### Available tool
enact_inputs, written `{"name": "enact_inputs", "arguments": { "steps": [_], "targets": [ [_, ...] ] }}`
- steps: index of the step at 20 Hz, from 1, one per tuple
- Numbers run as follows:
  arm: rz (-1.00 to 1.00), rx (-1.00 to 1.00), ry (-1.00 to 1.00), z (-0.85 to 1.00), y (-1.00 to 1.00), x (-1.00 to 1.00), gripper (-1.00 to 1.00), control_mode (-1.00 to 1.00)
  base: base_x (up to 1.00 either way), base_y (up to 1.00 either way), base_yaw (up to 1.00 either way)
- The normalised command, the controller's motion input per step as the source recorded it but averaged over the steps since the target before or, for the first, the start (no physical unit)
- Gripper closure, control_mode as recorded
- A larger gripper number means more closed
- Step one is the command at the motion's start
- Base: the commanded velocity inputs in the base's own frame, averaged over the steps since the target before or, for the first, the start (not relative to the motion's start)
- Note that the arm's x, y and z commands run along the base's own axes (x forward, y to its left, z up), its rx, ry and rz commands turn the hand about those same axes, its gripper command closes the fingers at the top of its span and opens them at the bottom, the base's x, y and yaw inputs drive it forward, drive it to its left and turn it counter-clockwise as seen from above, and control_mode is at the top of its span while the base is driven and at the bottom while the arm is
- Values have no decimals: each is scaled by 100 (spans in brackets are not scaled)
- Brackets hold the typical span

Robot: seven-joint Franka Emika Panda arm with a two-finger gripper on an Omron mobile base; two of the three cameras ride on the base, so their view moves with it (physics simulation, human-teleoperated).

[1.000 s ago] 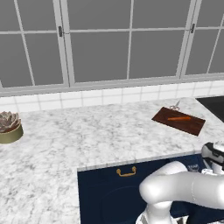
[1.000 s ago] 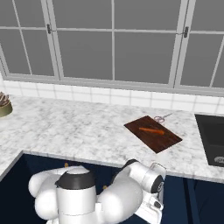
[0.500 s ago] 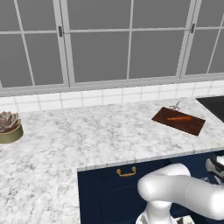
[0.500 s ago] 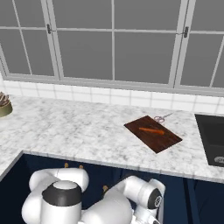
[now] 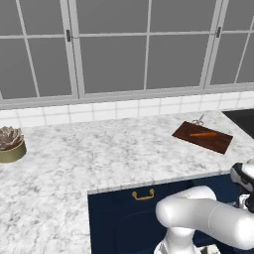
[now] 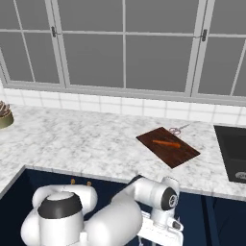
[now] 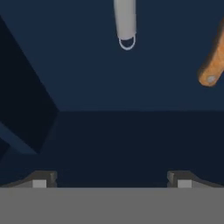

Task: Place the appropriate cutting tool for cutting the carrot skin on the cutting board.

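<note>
Two dark fingertips of the gripper stand wide apart with nothing between them, facing a dark blue drawer interior. Ahead lie a grey handle with a loop and an orange-brown handle. On the marble counter, the carrot lies on the cutting board, with small scissors at the board's far edge.

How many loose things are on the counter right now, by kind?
Cutting board: 1
Carrot: 1, lying on the board
Scissors: 1, at the board's far edge
Potted succulent: 1, at the counter's left end
Total: 4
</note>
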Motion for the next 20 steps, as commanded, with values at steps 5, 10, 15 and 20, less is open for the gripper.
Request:
{"name": "enact_inputs", "arguments": {
  "steps": [5, 10, 15, 20],
  "targets": [
    [7, 0, -4, -22, -4, 70, -100, -100, 0, 0, 0],
    [6, 0, -4, -27, -1, 56, -100, -100, 0, 0, 0],
    [3, 0, -9, -53, 0, 22, -100, -100, 0, 0, 0],
    [0, 0, -14, -34, 0, 17, -100, -100, 0, 0, 0]
  ]
}}
